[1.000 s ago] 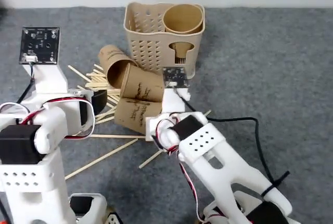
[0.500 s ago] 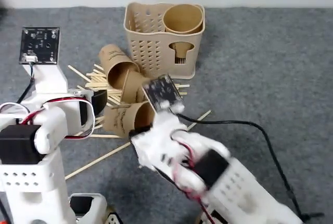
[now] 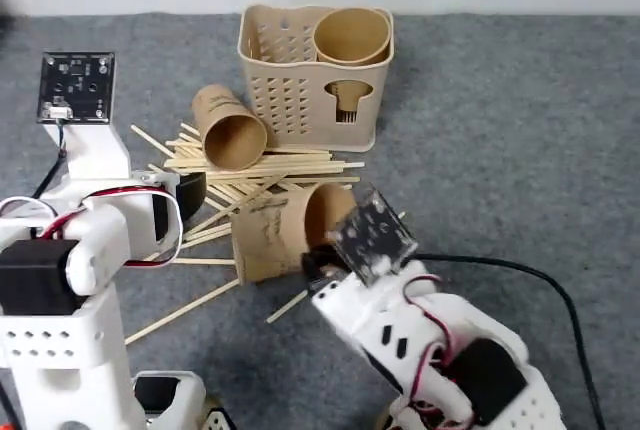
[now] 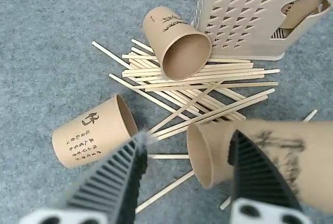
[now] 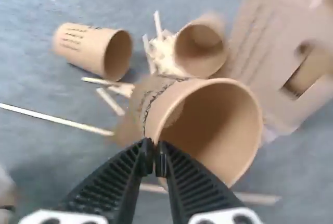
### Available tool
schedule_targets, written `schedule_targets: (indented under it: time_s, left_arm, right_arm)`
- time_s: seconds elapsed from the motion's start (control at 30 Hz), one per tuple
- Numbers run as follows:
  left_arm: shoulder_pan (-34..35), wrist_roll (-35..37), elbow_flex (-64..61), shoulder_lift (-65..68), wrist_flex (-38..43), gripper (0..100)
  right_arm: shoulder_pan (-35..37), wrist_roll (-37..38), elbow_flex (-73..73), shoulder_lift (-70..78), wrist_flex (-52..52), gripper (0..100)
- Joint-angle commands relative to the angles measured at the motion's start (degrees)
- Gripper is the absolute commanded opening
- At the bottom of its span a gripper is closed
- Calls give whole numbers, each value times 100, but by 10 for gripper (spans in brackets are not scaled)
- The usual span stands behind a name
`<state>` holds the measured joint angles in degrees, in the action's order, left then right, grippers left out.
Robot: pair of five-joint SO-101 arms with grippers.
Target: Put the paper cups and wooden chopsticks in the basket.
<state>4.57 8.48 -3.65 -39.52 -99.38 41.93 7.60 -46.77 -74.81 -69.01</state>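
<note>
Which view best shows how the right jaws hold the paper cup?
Right wrist view: the jaws pinch the paper cup at its rim, mouth toward the camera. The high view has the grip hidden under the arm; the left wrist view shows the cup's side.

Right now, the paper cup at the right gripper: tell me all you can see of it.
Brown paper cup, dark print down its side, empty. It is sideways, mouth toward the right gripper, which is shut on its rim. It is above the scattered wooden chopsticks, short of the basket; it is lifted, not resting.
</note>
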Motion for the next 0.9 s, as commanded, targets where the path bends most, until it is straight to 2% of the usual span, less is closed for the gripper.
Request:
schedule_targets:
  time_s: [0.0, 0.27, 0.4, 0.57, 0.87]
  left_arm:
    - [9, 79, 13, -105, -97, 246]
    - [0, 79, -1068, -870, -97, 246]
    - [0, 70, -2035, -1732, -97, 246]
    - [0, 35, -3125, -2831, -97, 246]
    - [0, -448, -3248, -3543, 62, 246]
  right_arm:
    - [-505, 1336, -114, -374, 418, 8]
    - [-998, 3314, -571, -690, 1833, 8]
    - [-1015, 3895, -686, -690, 2484, 8]
    - [-954, 3701, -1090, -699, 2554, 8]
    - [-1174, 2295, -2541, -1297, 2413, 8]
